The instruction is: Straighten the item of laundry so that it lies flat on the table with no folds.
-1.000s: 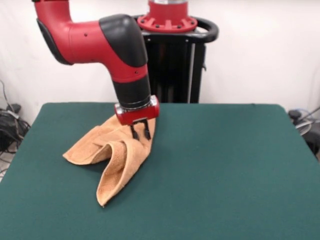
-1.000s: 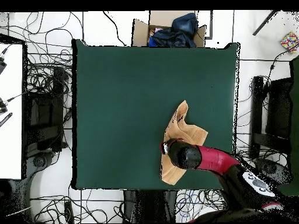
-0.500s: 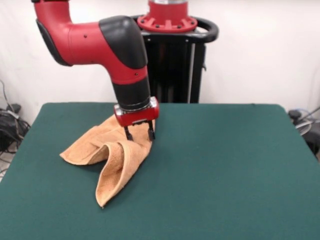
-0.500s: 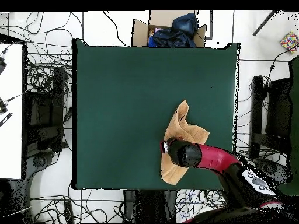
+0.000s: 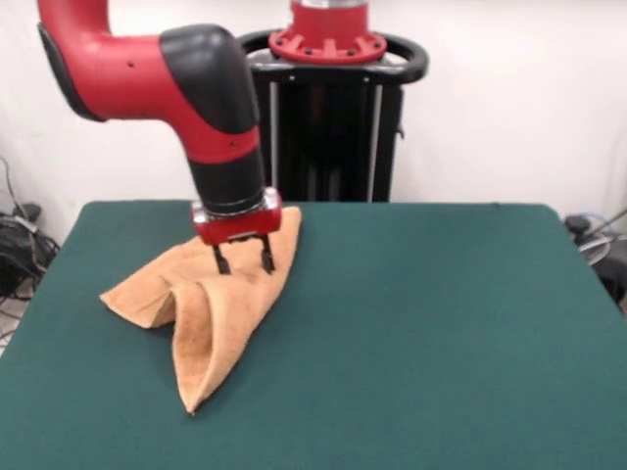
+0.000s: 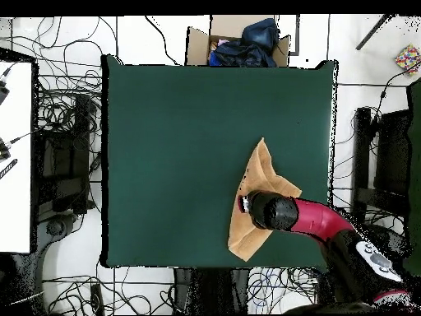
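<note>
Towel point(image 5: 201, 318) sits on the green tabletop point(image 5: 441, 323), bunched toward the pedestal-side edge and off to one side of the pedestal point(image 5: 328, 117). It is not flat: one long folded lobe runs away from the pedestal, and a second flap spreads sideways from it, with a raised crease between them. Gripper point(image 5: 242, 259) hangs over the towel's pedestal-end part, fingers parted, tips at or just above the cloth. It seems to hold nothing, though contact is hard to tell from the front view, and overhead the arm point(image 6: 316, 226) hides the gripper.

Step in hand: mid-straightening, gripper placed over a fold between grasps. Task is far from done.

Next move likely calls for pinching a top layer near a corner or edge, then dragging it away from the pedestal to open the doubled lobe without bunching the rest.
</note>
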Controlling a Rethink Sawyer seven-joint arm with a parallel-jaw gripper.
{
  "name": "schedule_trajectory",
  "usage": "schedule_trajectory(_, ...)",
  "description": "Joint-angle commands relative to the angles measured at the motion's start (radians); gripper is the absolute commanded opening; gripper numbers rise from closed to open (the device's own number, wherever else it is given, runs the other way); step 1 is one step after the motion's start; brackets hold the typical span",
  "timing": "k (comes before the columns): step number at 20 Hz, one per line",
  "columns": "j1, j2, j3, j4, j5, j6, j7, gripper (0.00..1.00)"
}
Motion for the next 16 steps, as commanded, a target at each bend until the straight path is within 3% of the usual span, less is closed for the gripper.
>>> schedule_trajectory(1,-0.024,-0.053,0.038,-0.174,0.032,0.155,0.000,1.00)
schedule_trajectory(7,-0.034,-0.072,0.053,-0.197,0.021,0.207,-0.012,1.00)
schedule_trajectory(16,-0.044,-0.028,0.067,-0.251,-0.003,0.218,-0.036,1.00)
